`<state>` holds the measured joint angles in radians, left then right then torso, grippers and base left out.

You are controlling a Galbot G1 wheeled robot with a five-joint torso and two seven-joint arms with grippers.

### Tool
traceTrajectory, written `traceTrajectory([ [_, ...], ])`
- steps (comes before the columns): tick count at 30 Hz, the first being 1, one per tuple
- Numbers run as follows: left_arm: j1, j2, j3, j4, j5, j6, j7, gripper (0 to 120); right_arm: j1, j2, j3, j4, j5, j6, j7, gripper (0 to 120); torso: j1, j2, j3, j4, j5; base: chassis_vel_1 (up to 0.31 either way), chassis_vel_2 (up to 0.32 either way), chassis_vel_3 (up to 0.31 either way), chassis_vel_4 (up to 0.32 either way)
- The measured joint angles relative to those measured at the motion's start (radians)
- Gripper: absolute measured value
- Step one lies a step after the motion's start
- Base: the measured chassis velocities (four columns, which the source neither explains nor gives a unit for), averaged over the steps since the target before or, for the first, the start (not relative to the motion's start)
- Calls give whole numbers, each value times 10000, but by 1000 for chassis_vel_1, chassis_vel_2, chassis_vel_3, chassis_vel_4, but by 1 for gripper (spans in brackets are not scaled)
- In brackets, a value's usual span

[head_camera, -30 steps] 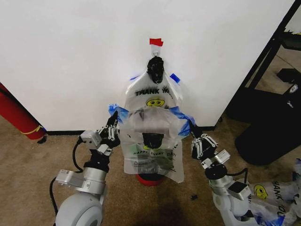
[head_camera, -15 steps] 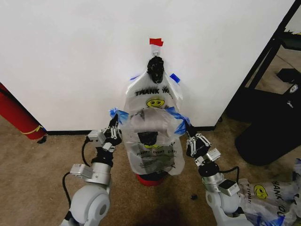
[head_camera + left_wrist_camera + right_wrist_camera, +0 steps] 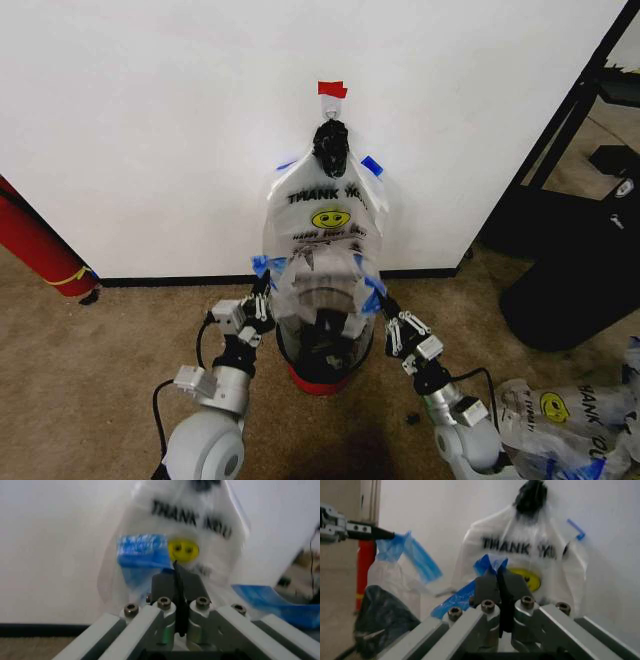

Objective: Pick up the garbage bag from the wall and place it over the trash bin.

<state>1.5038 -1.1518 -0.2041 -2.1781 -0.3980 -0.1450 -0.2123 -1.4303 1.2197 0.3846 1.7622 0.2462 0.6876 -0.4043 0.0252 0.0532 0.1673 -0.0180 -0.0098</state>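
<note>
The garbage bag (image 3: 318, 283) is stretched open between my two grippers, low in front of the wall (image 3: 150, 120), with its mouth down around the top of the trash bin (image 3: 322, 350). The bin's dark mesh shows through the plastic and its red base (image 3: 318, 381) sticks out below. My left gripper (image 3: 265, 285) is shut on the bag's left blue-taped handle (image 3: 144, 551). My right gripper (image 3: 384, 303) is shut on the right blue-taped handle (image 3: 489, 564). The right wrist view also shows the bag's black patch and the left gripper (image 3: 355, 530) farther off.
A second "THANK YOU" bag (image 3: 328, 200) hangs from a hook under red tape (image 3: 332, 89). A long red cylinder (image 3: 38, 248) leans at the left. A black stand (image 3: 570, 240) is at the right. Loose bags (image 3: 560, 415) lie on the carpet by my right arm.
Both grippers have come down and closer together with the bag. Its open mouth has dropped from mid-height to around the bin's top. The hanging bag has not moved.
</note>
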Motion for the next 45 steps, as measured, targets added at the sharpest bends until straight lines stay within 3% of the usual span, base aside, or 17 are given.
traceTrajectory([
  [7,888,1020,316,-305,1519,58,-489,0,-1196,-1096,-182,515,546,-263,252,0,-1,0,-1,-2,-3,0,0,0,0],
  [11,1412,1386,266,-566,2403,211,-779,0,-1830,-1281,-228,561,801,-151,262,0,0,1,-1,-3,-2,0,0,0,0],
  [15,2120,1292,38,-673,3781,235,-1316,0,-2506,-1226,-283,497,1011,289,255,0,-1,1,-1,-2,-2,0,0,0,0],
  [20,2457,959,-72,-463,4672,302,-1772,0,-2660,-1088,-408,123,1030,593,211,0,-1,1,0,0,-2,0,0,0,0],
  [29,2642,956,-165,84,5308,1066,-2144,0,-2336,-881,-858,-934,1153,975,190,0,-1,1,1,-1,-2,0,0,0,0],
  [45,2071,1027,-32,1306,5655,1282,-2162,0,-1376,-541,-1098,-2489,2662,1167,201,0,0,1,1,-1,-2,0,0,0,0],
])
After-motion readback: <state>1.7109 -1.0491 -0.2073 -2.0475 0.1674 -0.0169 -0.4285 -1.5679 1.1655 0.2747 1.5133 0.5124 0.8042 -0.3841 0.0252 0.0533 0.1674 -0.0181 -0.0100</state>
